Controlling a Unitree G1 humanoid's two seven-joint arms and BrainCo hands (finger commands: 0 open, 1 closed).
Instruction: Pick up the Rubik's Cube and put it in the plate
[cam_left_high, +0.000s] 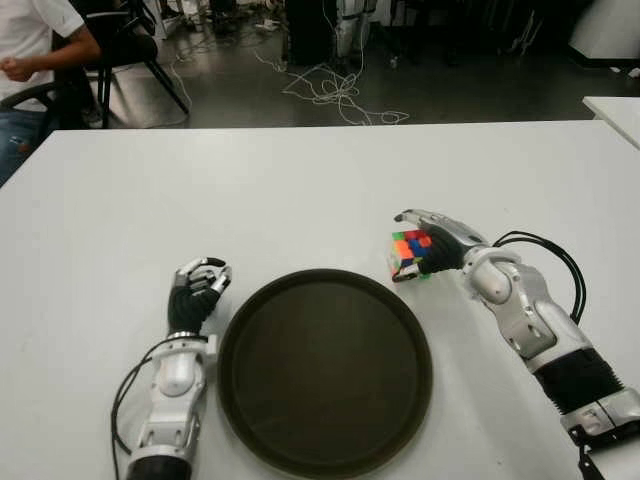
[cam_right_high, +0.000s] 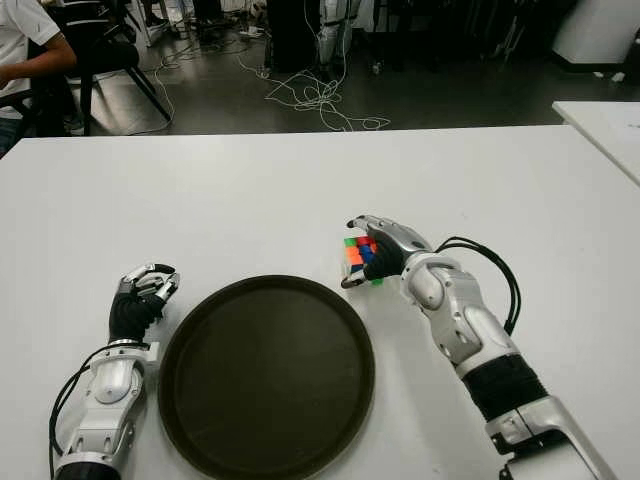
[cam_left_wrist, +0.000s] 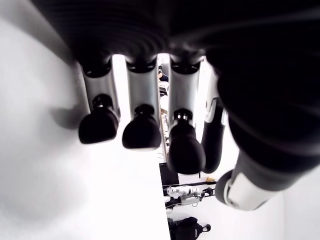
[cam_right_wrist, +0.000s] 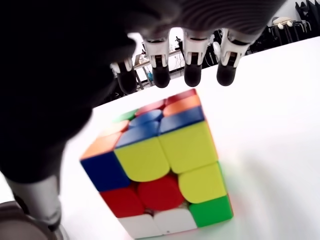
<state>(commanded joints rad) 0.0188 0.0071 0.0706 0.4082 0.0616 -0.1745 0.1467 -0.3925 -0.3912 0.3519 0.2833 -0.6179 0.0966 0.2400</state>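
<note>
Just beyond the plate's (cam_left_high: 325, 372) right rim, on the white bench (cam_left_high: 300, 190), the Rubik's Cube (cam_left_high: 409, 254) sits between the thumb and fingers of the right robot hand (cam_left_high: 425, 245), which reach past it without clamping. If they close off-centre, the cube could tip or skid away. The left robot hand (cam_left_high: 197, 290) shows left of the plate, fingers curled and empty.
</note>
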